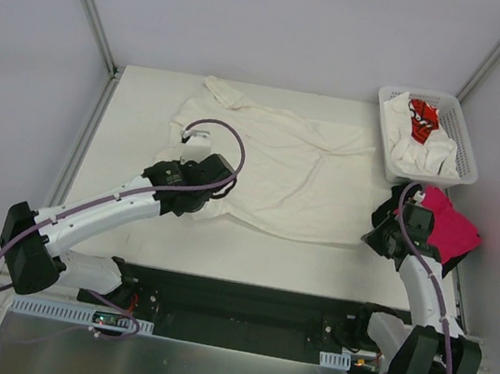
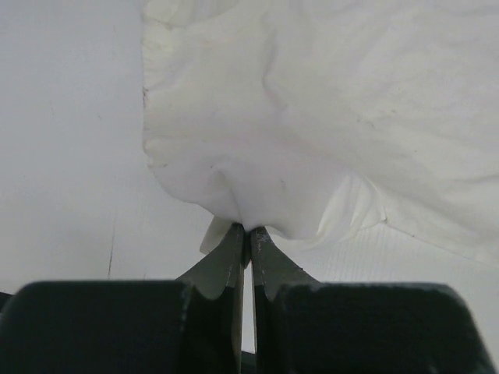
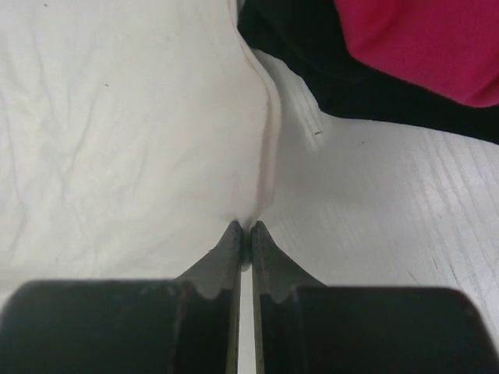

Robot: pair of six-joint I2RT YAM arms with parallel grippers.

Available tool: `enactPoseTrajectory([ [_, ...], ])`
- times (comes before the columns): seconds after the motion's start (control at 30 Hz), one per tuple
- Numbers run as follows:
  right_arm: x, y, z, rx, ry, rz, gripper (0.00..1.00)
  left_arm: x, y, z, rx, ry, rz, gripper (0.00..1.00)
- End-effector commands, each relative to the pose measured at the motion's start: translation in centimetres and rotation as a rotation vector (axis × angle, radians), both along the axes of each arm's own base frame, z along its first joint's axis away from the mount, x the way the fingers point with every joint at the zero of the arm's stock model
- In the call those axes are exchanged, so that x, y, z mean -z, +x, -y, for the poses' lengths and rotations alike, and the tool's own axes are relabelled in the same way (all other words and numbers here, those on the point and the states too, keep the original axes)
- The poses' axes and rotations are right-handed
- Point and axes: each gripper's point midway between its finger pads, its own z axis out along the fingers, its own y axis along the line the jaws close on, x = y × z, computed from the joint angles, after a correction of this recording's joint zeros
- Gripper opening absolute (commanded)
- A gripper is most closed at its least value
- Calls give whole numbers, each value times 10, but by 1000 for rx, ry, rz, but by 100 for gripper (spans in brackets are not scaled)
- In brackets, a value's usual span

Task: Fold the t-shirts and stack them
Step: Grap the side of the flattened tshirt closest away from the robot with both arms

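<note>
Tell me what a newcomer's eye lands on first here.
A big cream t-shirt lies spread across the middle of the table, with the left gripper and the right gripper each pinching one of its side edges. At the table's right edge sits a bright magenta shirt, and behind it a white basket of crumpled shirts.

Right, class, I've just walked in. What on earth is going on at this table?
Two robot arms are working on a cream-white t-shirt spread out on the table. The left gripper is pinched shut on the shirt's left edge, and the right gripper is pinched shut on its right hem. No fold has been made yet. A magenta-pink shirt lies on a black shirt beside the right arm. The basket at the far right holds more shirts.
</note>
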Motion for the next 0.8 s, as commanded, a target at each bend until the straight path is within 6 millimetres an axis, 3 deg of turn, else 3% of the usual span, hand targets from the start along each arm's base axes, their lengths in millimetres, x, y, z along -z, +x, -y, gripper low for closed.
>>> enactPoseTrajectory([
  [0.0, -28, 13, 8, 13, -33, 67, 1, -23, 10, -13, -22, 40, 62, 0],
  [0.43, -40, 34, 4, 19, 9, 101, 1, -51, 22, -34, -94, 35, 143, 2],
  [0.63, -45, 48, 5, 31, 17, 121, 1, -67, 38, -45, -152, 38, 177, 2],
  [0.77, -52, 58, 6, 34, 18, 139, 1, -67, 47, -48, -171, 36, 169, 2],
])
